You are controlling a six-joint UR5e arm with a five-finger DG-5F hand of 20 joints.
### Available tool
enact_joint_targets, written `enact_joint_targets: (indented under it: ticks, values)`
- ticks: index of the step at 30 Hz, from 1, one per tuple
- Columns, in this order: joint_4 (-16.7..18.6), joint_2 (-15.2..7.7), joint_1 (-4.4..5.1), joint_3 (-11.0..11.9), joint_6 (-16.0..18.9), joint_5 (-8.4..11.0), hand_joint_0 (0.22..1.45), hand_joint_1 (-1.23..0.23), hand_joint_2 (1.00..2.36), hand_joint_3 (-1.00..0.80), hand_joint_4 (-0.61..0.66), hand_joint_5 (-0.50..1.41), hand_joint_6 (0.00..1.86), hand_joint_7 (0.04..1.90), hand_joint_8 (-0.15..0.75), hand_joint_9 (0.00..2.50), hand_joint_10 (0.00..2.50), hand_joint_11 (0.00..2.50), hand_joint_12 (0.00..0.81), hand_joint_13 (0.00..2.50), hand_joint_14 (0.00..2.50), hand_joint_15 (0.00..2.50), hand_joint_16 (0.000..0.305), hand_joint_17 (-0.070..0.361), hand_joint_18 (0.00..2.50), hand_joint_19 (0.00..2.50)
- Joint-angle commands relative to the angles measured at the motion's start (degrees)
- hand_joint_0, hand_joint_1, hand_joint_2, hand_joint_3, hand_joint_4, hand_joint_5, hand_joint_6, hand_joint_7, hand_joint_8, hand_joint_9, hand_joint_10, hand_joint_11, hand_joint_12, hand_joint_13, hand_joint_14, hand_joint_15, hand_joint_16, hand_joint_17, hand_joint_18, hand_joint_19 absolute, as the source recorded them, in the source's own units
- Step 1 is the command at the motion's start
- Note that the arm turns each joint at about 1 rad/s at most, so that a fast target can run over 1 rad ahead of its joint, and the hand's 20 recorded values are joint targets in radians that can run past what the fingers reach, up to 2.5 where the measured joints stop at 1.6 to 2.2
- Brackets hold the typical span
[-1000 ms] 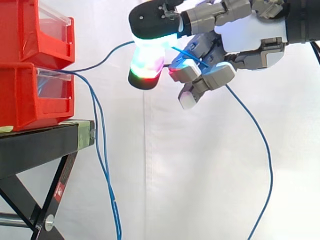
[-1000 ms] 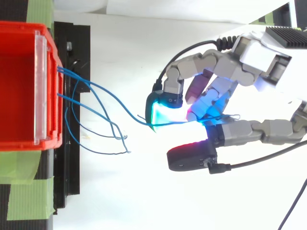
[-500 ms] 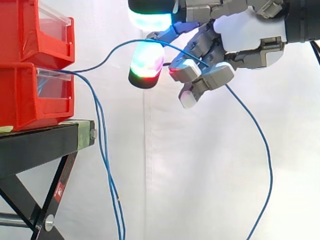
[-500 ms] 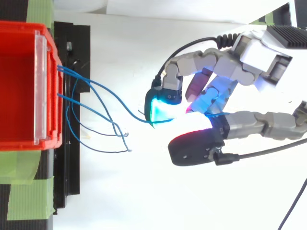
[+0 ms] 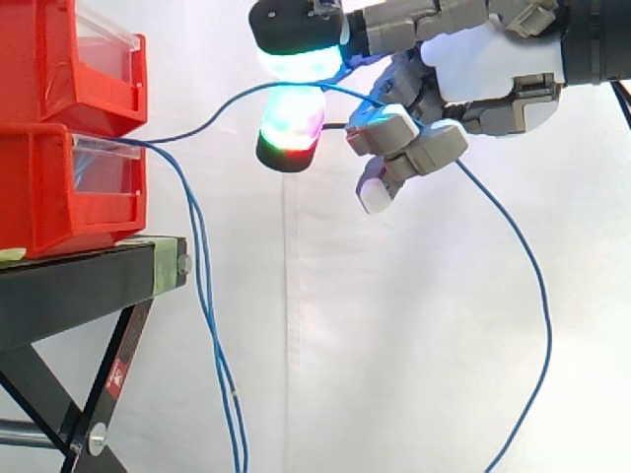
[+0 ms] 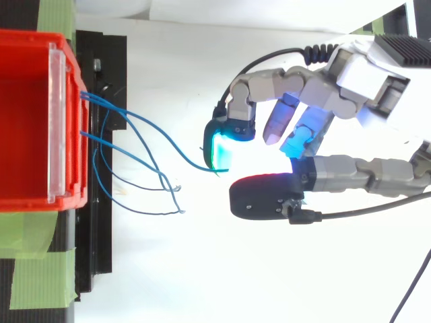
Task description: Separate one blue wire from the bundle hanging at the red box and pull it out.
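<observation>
Blue wire (image 5: 222, 108): one strand lay clear of the bundle (image 5: 204, 296). It ran from the front of the red box (image 5: 59, 187) up and across to the hand (image 5: 483, 69), w/ its free tail looping down on the far side of the palm. Hand was closed on it: the strand passed btwn the glowing pads (image 5: 291, 123) and under the curled fingers (exact contact point not resolvable). Other strands hung down beside the black stand (image 5: 79, 286), apart from the held one.

Assessment: separation achieved, pull-out in hand, box end not yet free.

Rec.: firm pinch. Draw straight away from the box along the strand's own line, approx. level w/ its exit point, so it doesn't saw over the box edge. Slow, steady pull. Watch neighbouring strands for drag, since they cross near the box in the top view.

Risk: thin wire slipping through the pads.
</observation>
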Motion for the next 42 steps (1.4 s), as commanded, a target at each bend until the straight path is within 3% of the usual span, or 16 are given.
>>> enact_joint_targets:
  ticks: [1, 9, 25, 33, 42]
  values:
    - [-0.1, 0.1, 0.01, 0.0, 0.0, 0.0, 0.65, -0.55, 1.03, -0.18, 0.19, -0.1, 0.56, 1.36, 0.374, 1.47, 0.03, 1.38, 0.324, 1.63, 0.01, 1.59, 0.049, 0.111, 0.89, 0.73]
    - [0.0, 0.0, 0.01, 0.0, 0.0, 0.0, 0.61, -0.53, 1.02, -0.31, 0.2, -0.11, 0.57, 1.36, 0.368, 1.42, 0.03, 1.35, 0.329, 1.62, 0.01, 1.58, 0.05, 0.113, 0.88, 0.74]
    - [0.2, 0.0, 0.19, 0.0, 0.0, 0.53, 0.62, -0.64, 1.02, -0.33, 0.19, -0.12, 0.6, 1.32, 0.354, 1.39, 0.02, 1.36, 0.332, 1.58, 0.01, 1.57, 0.049, 0.111, 0.87, 0.73]
    - [0.2, 0.0, 0.27, 0.0, 0.0, 0.62, 0.59, -0.52, 1.01, -0.38, 0.2, -0.13, 0.61, 1.3, 0.359, 1.38, 0.02, 1.36, 0.341, 1.58, 0.01, 1.55, 0.051, 0.115, 0.86, 0.75]
    - [0.2, 0.0, 0.27, 0.0, 0.0, 0.62, 0.55, -0.54, 1.0, -0.5, 0.21, -0.13, 0.6, 1.3, 0.368, 1.36, 0.02, 1.34, 0.344, 1.57, 0.01, 1.53, 0.053, 0.119, 0.86, 0.73]
